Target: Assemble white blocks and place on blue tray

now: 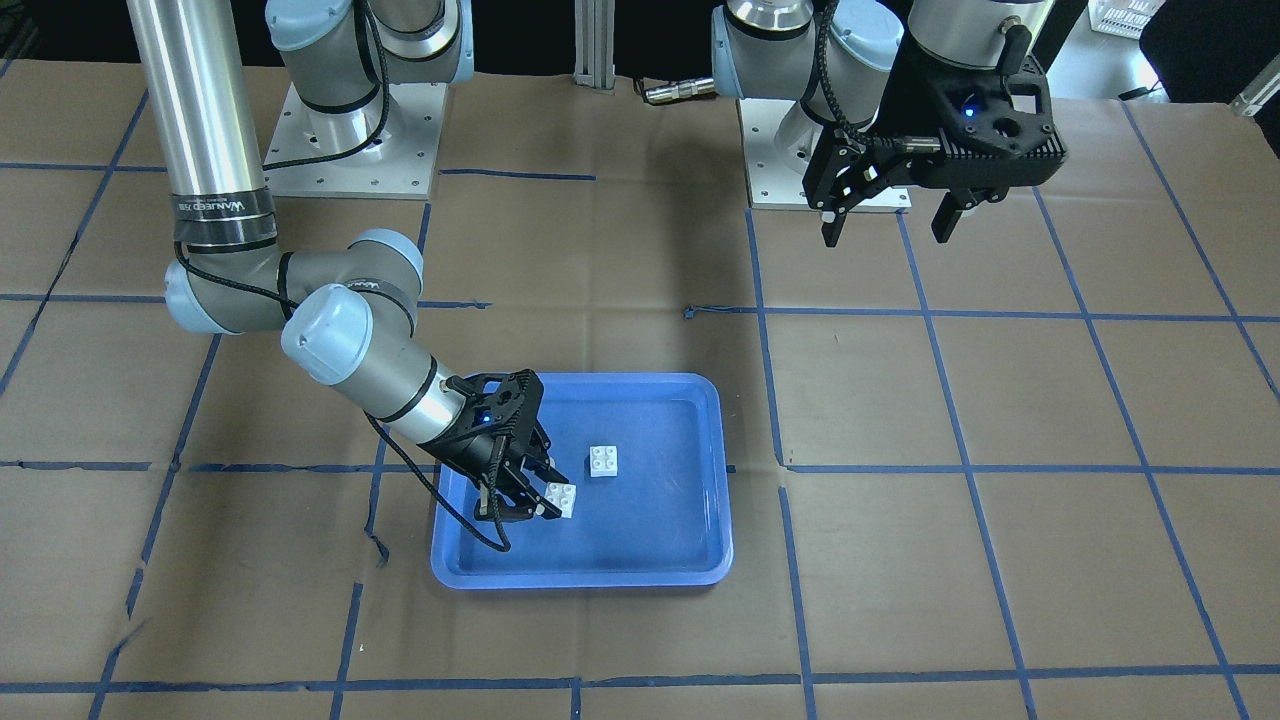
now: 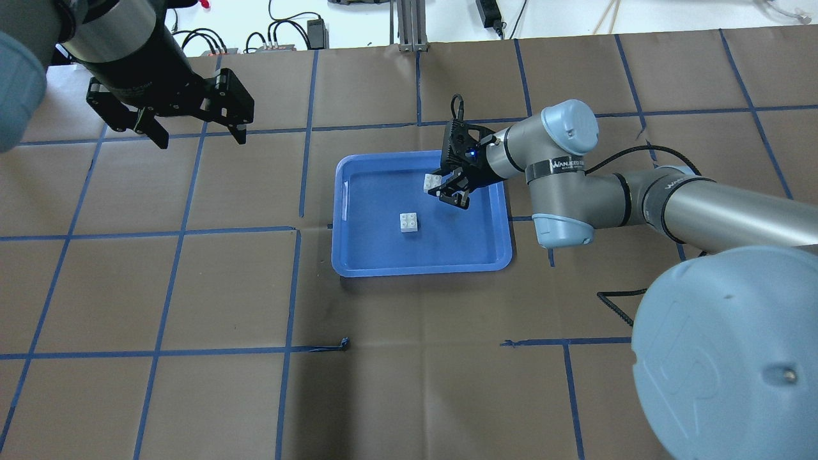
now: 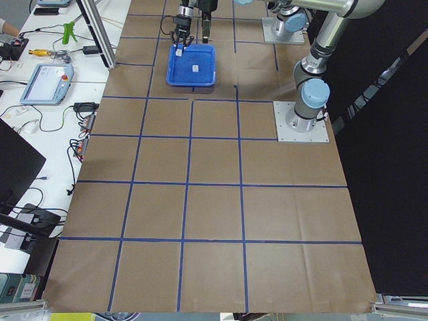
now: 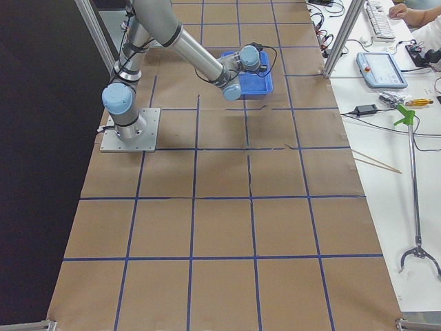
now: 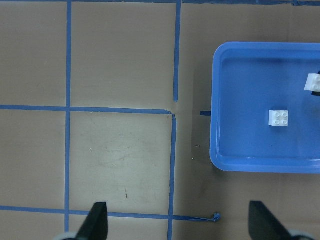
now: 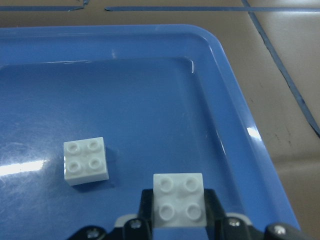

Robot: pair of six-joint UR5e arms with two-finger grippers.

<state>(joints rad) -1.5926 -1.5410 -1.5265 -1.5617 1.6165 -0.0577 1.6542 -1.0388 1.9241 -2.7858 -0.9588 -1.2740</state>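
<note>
My right gripper (image 1: 535, 497) is shut on one white block (image 1: 562, 498), low over the blue tray (image 1: 580, 578) near the middle of its far side as the overhead view (image 2: 433, 181) shows it. In the right wrist view the held block (image 6: 178, 199) sits between the fingers (image 6: 220, 220), studs up. The second white block (image 1: 603, 460) lies loose on the tray floor (image 2: 409, 222), apart from the held one (image 6: 86, 160). My left gripper (image 2: 195, 128) is open and empty, high over the table, well away from the tray (image 5: 265, 165).
Brown paper with blue tape grid lines (image 2: 300, 230) covers the table. The arm bases (image 1: 350, 150) stand at the robot's edge. An operators' bench with tools and a pendant (image 3: 47, 80) runs along the far side.
</note>
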